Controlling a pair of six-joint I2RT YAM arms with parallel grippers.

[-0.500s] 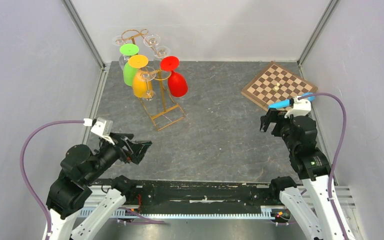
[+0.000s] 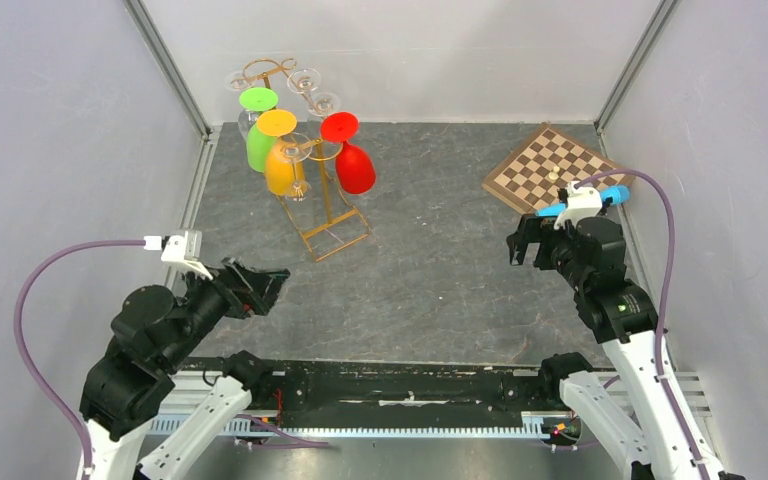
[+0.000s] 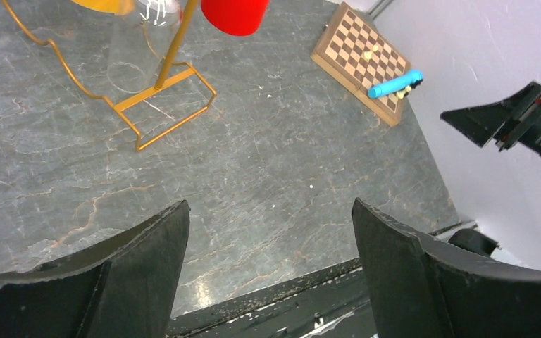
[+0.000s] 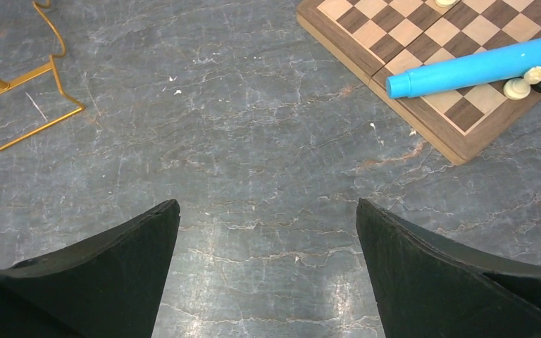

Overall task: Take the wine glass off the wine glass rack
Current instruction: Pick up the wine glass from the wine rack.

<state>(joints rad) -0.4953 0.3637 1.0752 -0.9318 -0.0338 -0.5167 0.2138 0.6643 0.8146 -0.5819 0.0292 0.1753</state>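
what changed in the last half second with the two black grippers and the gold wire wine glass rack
Both arms shifted a little. The left gripper drew left and slightly farther from its base; the right gripper eased left toward the table's middle. Both are open and hold nothing. The gold wire wine glass rack, the green glass, the orange glass, the red glass, the wooden chessboard and the blue tube stayed put.

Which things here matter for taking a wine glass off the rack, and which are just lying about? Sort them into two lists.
For the job:
- rack
- green glass, orange glass, red glass and clear glasses hanging on it

Lying about:
- chessboard
- blue tube on the board
- chess pieces
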